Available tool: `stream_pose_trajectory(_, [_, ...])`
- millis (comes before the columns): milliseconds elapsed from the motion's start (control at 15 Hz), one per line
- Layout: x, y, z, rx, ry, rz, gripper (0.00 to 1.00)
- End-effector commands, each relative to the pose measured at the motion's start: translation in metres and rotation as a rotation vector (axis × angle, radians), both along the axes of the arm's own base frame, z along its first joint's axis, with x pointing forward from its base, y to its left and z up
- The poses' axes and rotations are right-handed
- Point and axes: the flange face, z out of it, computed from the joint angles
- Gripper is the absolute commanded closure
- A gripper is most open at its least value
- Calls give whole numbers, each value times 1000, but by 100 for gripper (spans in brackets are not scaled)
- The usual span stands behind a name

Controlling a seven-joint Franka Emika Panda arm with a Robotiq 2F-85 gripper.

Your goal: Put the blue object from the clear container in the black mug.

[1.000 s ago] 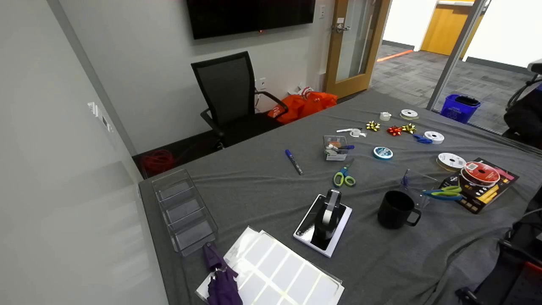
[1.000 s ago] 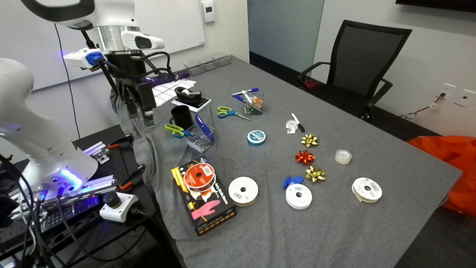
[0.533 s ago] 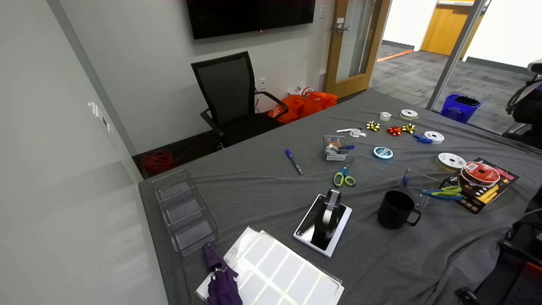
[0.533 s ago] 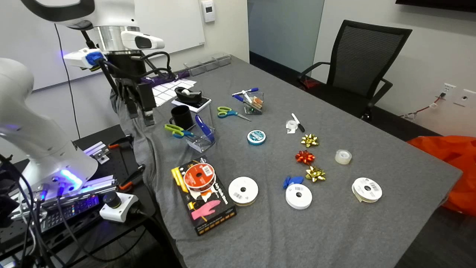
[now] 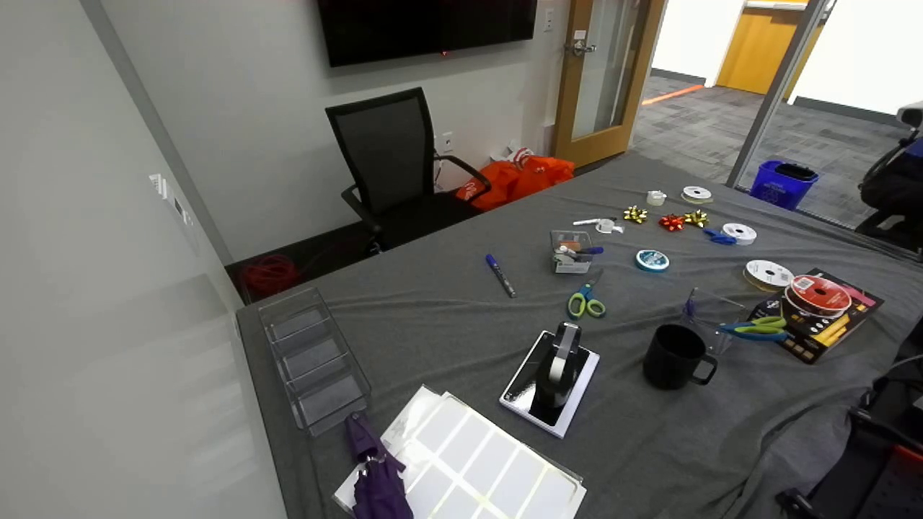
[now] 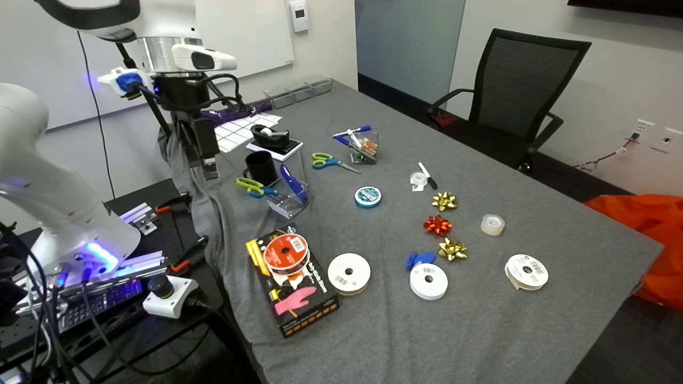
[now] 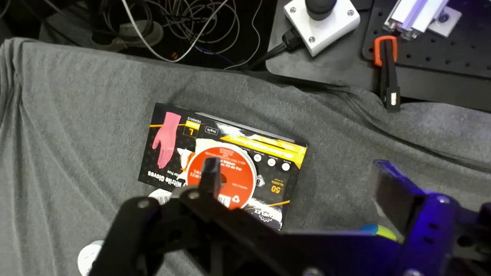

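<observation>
Spreading before you under gray cloth is one bench (image 6: pixel 480 330), with your one robot arm (image 6: pixel 166 53) extended over its edge and one black chair (image 6: pixel 525 90) beyond. You have the end effector (image 7: pixel 297 170) released above the bench, its two fingers well apart. On your bench lie one stack of label sheets (image 5: pixel 469 461), one purple folded item (image 5: pixel 381 479) partly across it, one clear divided tray (image 5: pixel 311 364) and one glove box (image 6: pixel 299 296) bearing one red spool (image 6: pixel 278 249).

Your clear container (image 6: pixel 285 209), just beside the one black mug (image 5: pixel 670 360), holds two things: the blue object (image 6: pixel 293 183), leaning, and one pair of green-handled scissors (image 5: pixel 753 332), handles jutting past the wall. The pen box (image 5: pixel 573 267), also clear, holds a blue-capped marker (image 5: pixel 593 251), an orange piece (image 6: pixel 369 145) and other bits too jumbled for you to count. The mug stands upright, its bottom hidden from you. One black tape dispenser (image 5: pixel 557 378) sits on one flat box (image 5: pixel 523 382). You can count a second pair of scissors (image 5: pixel 585 292) and one blue-capped pen (image 5: pixel 500 275) lying loose, then three white spools (image 6: pixel 348 264), one teal disc (image 6: pixel 368 196), two gold bows (image 6: pixel 452 249) and one red bow (image 6: pixel 437 225).
</observation>
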Motion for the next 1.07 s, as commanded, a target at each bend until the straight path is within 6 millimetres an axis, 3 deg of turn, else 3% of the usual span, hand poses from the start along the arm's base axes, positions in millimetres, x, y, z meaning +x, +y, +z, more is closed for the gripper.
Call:
stream_pose_trajectory(0, [25, 20, -18, -11, 23, -194, 0])
stream_pose_trajectory(333, [63, 48, -49, 66, 56, -467, 0])
stream_pose_trajectory(1000, [166, 62, -61, 386, 54, -871, 0])
